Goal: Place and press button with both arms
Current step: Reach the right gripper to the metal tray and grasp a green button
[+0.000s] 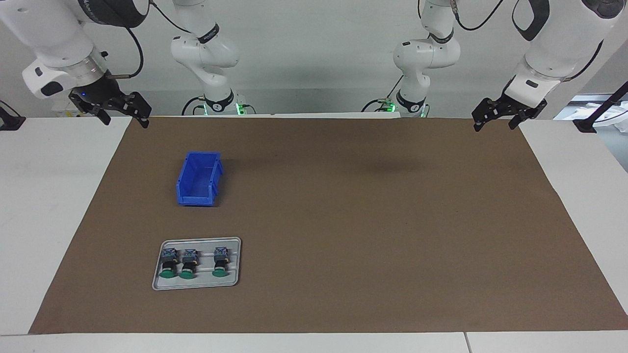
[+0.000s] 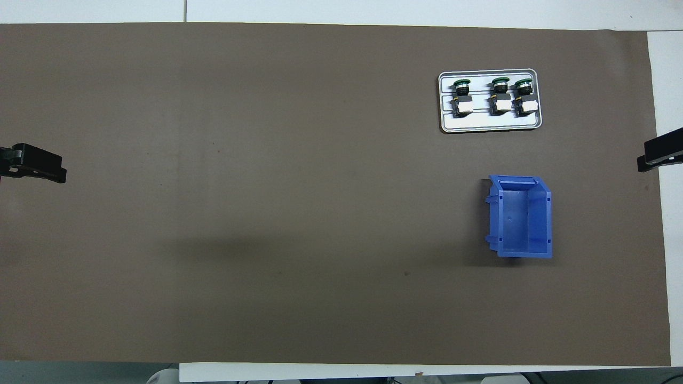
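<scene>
Waiting at the table's two ends, the right gripper [image 1: 110,109] and left gripper [image 1: 501,113] hang with jaws wide and empty, leaving the brown mat [image 1: 343,220] free for a reach. Three green-capped buttons [image 1: 192,263] lie on their sides in a ribbed grey tray [image 1: 196,284], toward the right arm's end and farther from the robots than the glossy blue bin [image 1: 198,179], open-topped, probably the drop spot.

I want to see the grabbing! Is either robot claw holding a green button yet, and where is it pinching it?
Nothing is held. The left gripper and right gripper are open over the table's two ends; all three buttons lie in the tray.
</scene>
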Controlling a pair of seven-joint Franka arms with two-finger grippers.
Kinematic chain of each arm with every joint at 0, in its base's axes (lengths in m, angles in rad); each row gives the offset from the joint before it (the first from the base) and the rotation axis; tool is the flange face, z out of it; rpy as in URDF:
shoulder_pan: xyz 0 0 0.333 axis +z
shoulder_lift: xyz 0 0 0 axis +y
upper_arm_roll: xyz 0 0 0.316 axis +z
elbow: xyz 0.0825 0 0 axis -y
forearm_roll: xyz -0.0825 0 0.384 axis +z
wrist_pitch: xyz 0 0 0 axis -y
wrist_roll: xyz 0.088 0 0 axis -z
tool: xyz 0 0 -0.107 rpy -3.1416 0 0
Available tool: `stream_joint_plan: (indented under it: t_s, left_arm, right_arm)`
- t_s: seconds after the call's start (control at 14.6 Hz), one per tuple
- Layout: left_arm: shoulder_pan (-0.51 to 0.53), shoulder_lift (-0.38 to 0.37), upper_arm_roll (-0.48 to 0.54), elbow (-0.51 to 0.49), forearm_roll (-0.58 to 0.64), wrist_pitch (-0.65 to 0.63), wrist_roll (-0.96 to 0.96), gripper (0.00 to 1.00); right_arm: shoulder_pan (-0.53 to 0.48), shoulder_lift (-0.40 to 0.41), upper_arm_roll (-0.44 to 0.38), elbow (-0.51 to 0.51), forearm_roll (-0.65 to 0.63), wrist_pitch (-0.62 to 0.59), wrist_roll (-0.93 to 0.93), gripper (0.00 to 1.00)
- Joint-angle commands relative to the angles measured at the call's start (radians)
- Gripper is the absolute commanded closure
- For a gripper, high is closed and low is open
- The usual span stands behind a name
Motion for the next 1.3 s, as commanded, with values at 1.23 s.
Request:
stream_joint_plan:
  t_s: [1.23]
  left_arm:
    - [0.0, -0.025, 0.005, -0.026, 0.013, 0.003, -0.001, 0.0]
  right_arm:
    - [0.22, 0.543, 0.016, 0.181, 0.043, 0.529, 0.124, 0.01]
